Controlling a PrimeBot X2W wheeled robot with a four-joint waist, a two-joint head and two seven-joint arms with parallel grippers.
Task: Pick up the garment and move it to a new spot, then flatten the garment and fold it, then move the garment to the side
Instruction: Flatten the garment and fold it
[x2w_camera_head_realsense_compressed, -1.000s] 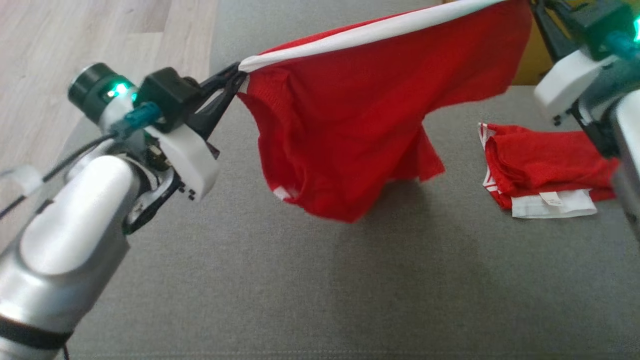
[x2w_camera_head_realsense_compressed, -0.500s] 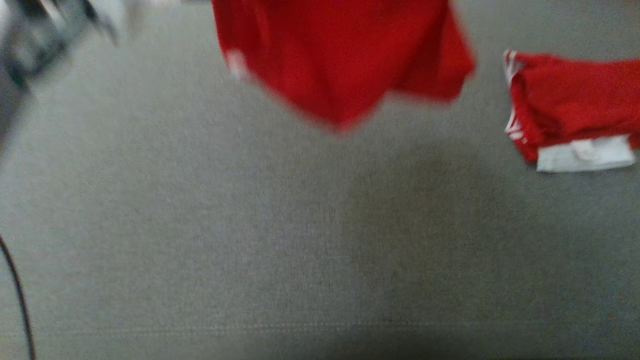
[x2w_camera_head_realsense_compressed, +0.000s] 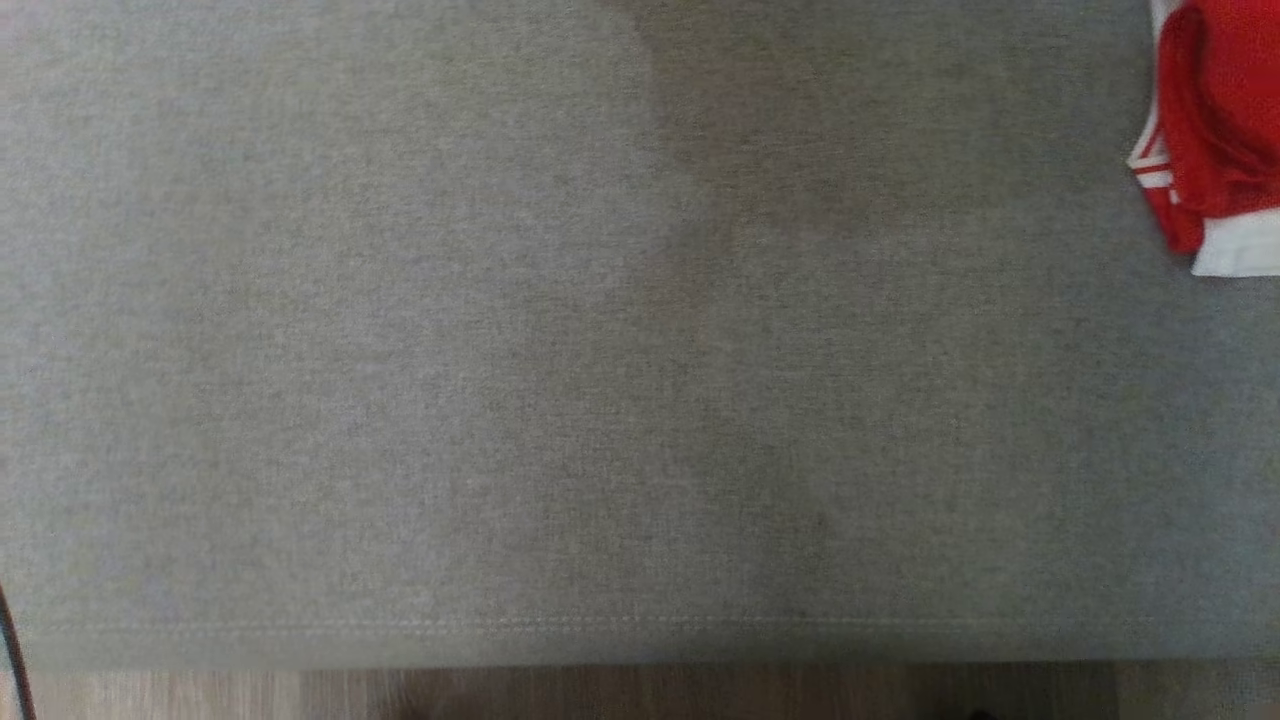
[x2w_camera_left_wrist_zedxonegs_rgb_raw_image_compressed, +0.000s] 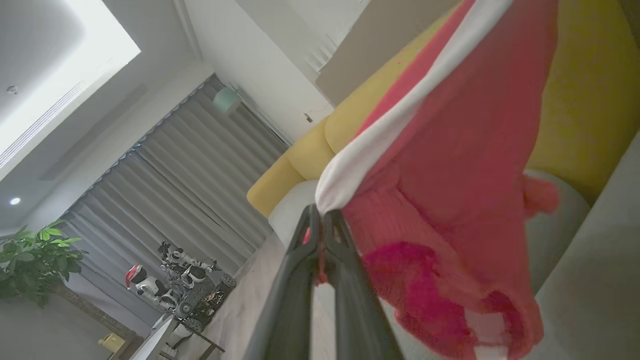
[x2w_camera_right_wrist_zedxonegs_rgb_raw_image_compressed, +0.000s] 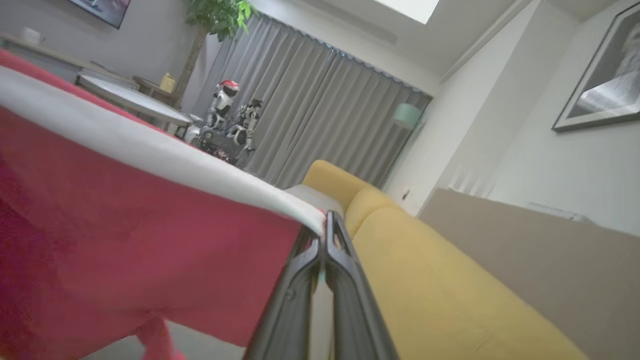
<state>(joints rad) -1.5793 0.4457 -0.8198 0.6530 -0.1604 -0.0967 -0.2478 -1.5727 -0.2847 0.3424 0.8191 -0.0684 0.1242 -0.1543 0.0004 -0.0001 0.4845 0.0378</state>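
Spanning head view: grey bench (x2w_camera_head_realsense_compressed: 500, 350). Garment (x2w_camera_left_wrist_zedxonegs_rgb_raw_image_compressed: 450, 175), red with white waistband, hanging in air between arms. Folded red clothes (x2w_camera_head_realsense_compressed: 1215, 120) on bench, 2 o'clock. Left end effector (x2w_camera_left_wrist_zedxonegs_rgb_raw_image_compressed: 320, 220) pinching waistband end; right end effector (x2w_camera_right_wrist_zedxonegs_rgb_raw_image_compressed: 324, 225) pinching opposite end.

Head view: looking steeply down and close onto the grey fabric surface (x2w_camera_head_realsense_compressed: 500, 350), front edge at 6 o'clock, folded red clothes (x2w_camera_head_realsense_compressed: 1220, 130) at 2 o'clock. Wrist views: tilted upward into the room, close on the held red garment (x2w_camera_left_wrist_zedxonegs_rgb_raw_image_compressed: 450, 165); shared: that garment, yellow sofa (x2w_camera_left_wrist_zedxonegs_rgb_raw_image_compressed: 300, 150), grey curtains (x2w_camera_left_wrist_zedxonegs_rgb_raw_image_compressed: 190, 175).
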